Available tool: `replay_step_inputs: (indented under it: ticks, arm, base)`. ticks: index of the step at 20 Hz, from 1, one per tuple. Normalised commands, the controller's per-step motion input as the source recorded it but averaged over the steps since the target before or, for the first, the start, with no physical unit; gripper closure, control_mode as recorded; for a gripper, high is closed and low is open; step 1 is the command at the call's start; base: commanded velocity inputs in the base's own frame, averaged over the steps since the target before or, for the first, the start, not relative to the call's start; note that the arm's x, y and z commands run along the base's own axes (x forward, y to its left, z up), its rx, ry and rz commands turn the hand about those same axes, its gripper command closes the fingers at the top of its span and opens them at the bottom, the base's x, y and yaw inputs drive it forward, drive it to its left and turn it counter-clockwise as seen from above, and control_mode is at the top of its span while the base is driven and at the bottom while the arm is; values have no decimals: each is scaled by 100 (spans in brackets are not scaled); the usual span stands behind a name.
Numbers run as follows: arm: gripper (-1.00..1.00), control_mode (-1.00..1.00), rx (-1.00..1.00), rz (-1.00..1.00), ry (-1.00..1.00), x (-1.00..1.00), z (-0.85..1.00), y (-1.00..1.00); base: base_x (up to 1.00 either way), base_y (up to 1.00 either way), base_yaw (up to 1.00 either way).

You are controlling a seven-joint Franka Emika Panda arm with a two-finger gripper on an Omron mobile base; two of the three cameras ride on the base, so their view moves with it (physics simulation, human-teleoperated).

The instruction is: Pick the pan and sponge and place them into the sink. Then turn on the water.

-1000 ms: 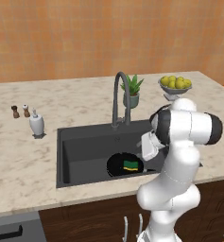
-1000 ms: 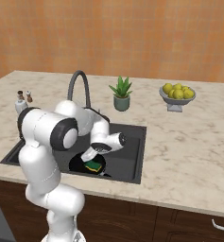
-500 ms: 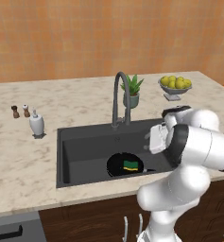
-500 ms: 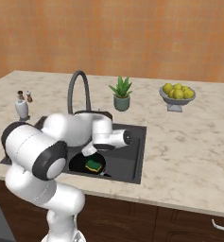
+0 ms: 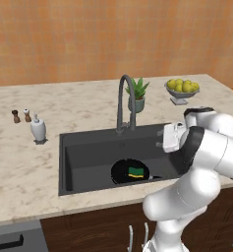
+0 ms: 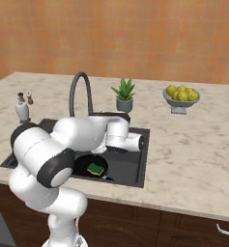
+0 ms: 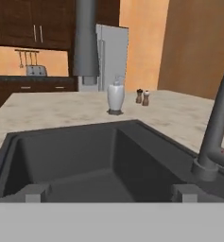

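1. Pan (image 5: 129, 172) and sponge (image 5: 135, 171) already sit in the sink (image 5: 83, 147), lower centre of frame, so what's left is the faucet (image 5: 124, 101). It looks rigid and smooth; I'd push the lever at its base, though I can't make it out.
2. Faucet is tall, arched, dark grey, no water.
3. Gripper (image 7: 108, 193) is spread, holding nothing.

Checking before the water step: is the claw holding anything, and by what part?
Nothing. The claw is open and empty above the sink; pan and sponge lie in the basin.

I log a marble counter (image 5: 19, 167) with inset sink (image 5: 88, 152). On it: soap dispenser (image 5: 38, 129), two shakers (image 5: 20, 116), potted plant (image 5: 136, 96), fruit bowl (image 5: 182, 91).
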Motion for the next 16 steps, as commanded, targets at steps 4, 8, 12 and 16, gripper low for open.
replay_step_inputs:
  ticks: [4,8,12,16]
  arm:
    - [-100,-100,5,0,-16,55,23,0]
    - [-100,-100,0,-8,-20,58,11,0]
    - [-100,-100,1,-15,-11,50,0,3]
    - [-100,-100,8,-14,0,44,0,8]
  base:
    - [0,0,0]
    - [0,0,0]
    - [0,0,0]
    - [0,0,0]
